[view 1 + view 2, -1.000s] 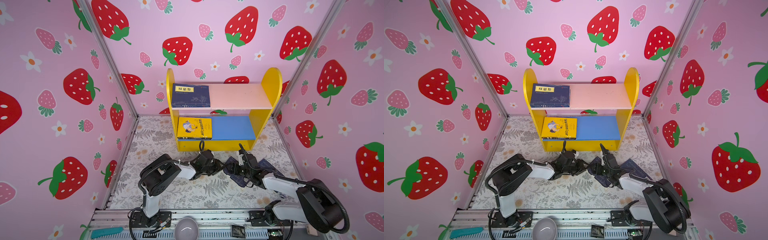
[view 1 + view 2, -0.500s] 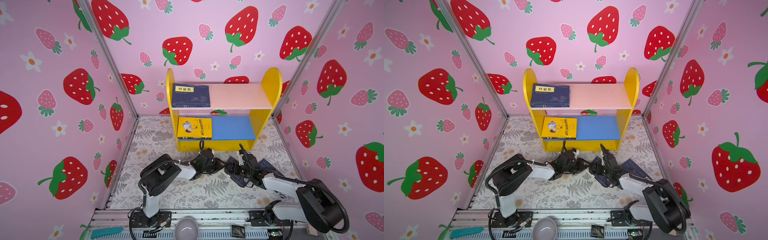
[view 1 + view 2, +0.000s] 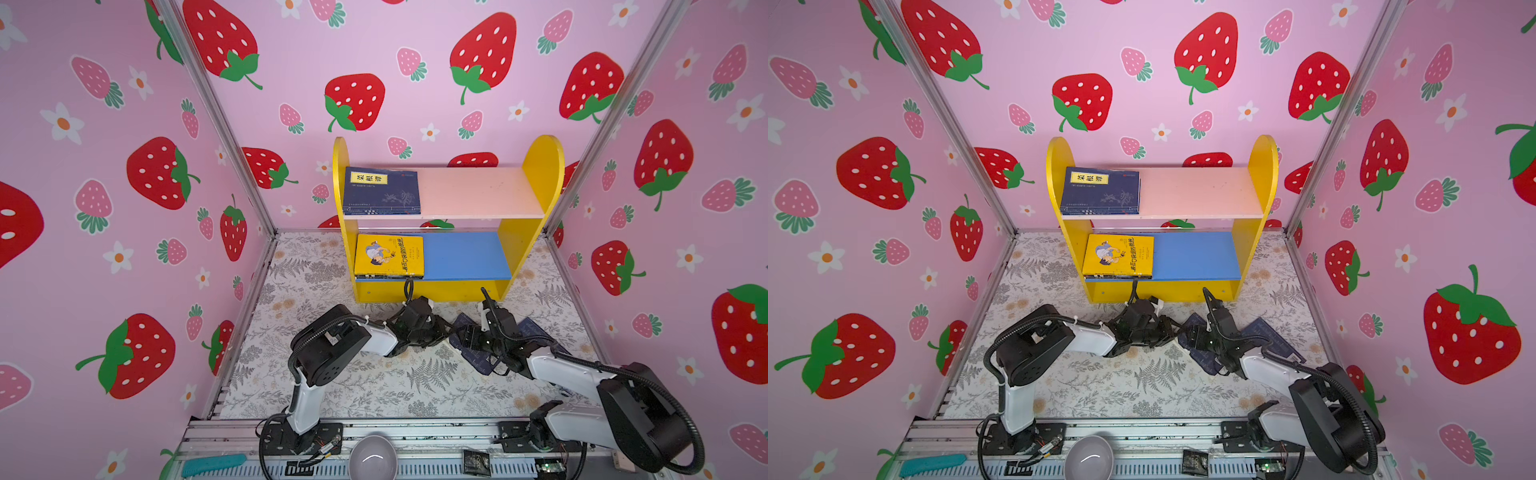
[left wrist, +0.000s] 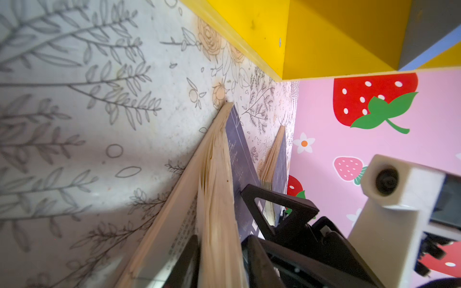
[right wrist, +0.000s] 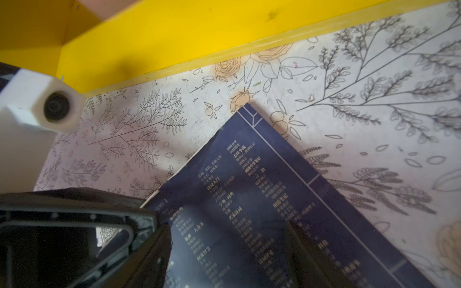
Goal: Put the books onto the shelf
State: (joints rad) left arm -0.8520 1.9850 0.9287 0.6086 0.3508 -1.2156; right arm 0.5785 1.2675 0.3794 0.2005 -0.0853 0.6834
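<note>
Right at the front edge, a round grey bowl (image 3: 372, 459) sits on the metal rail (image 3: 415, 432). Just past it, on the floral-print desk (image 3: 374, 374), both arms meet low in the middle. The left pincer (image 4: 219, 264) is pinching a thin navy-blue paperback (image 5: 274, 187) by its cream page edge, one jaw either side of the page block. The right pincer (image 5: 227, 239) is spread wide, tips down on that same cover. A second navy paperback (image 3: 536, 332) lies just beside it.

Further back stands the small wooden shelf with yellow round-topped sides (image 3: 536, 166). A bright yellow cartoon-cover book (image 3: 388, 255) lies at the left end of the blue lower board (image 3: 465, 253). A navy book with a cream title label (image 3: 380, 191) lies on the pale pink upper board (image 3: 473, 191), also at the left end.
</note>
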